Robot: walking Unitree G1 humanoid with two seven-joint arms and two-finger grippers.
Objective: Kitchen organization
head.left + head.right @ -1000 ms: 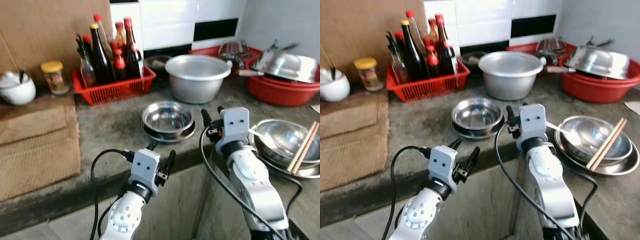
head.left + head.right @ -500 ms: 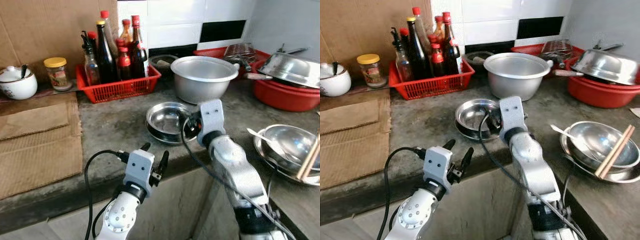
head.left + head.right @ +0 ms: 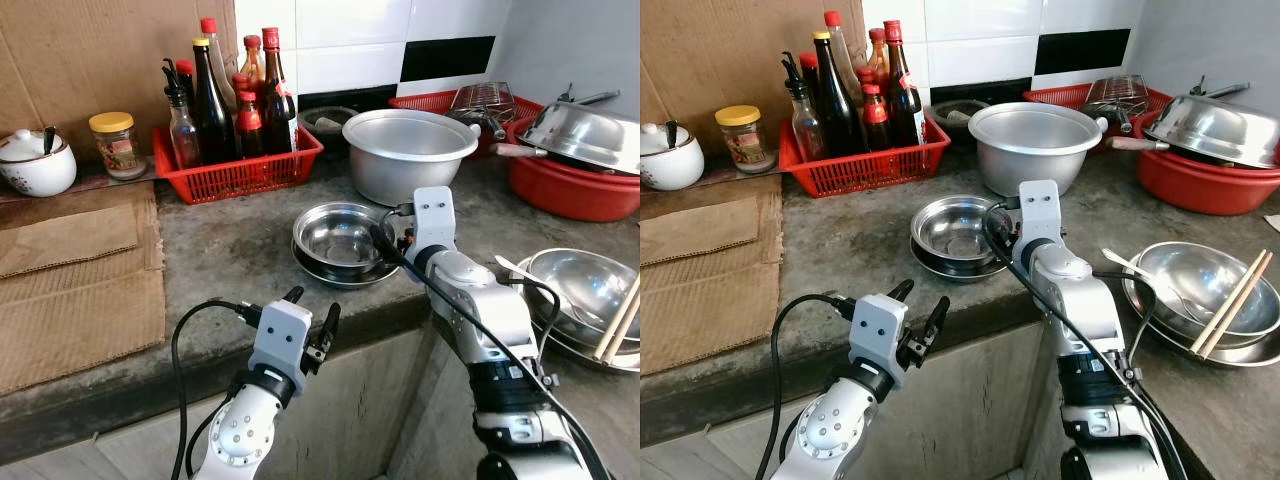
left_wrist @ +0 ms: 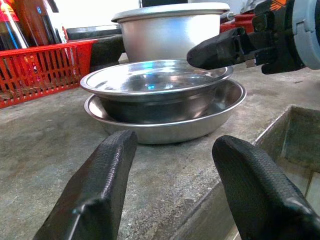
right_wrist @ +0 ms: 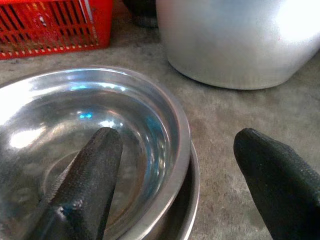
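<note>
A grey concrete table [image 3: 230,250] runs along a white-tiled wall with two black tiles, and brown cardboard [image 3: 70,290] lies over its left part. Nearest the camera, the left gripper [image 3: 311,322] hovers just off the table's front edge, its jaws spread wide and holding nothing, pointed toward the dishes. Just past the edge sit two stacked steel dishes: a small steel bowl [image 3: 958,226] nested in a shallow steel plate [image 3: 345,274]. The right gripper [image 5: 175,160] is at the bowl's right rim with its jaws wide, one finger [image 5: 85,185] above the bowl and the other outside, above the bare table; they do not close on the rim. To the right, a second steel bowl [image 3: 1195,277] rests on a plate near the table's edge, with a spoon [image 3: 1140,275] in it and a pair of chopsticks [image 3: 1230,300] laid across it. Behind the stacked dishes stands a large aluminium pot [image 3: 410,150]. Left of it, a red basket [image 3: 235,170] holds sauce bottles [image 3: 215,95], then a yellow-lidded jar [image 3: 112,145] and a white lidded pot [image 3: 35,165]. Far right, a red basin [image 3: 575,185] carries a steel lid [image 3: 580,130], with a wire rack [image 3: 480,100] behind.
</note>
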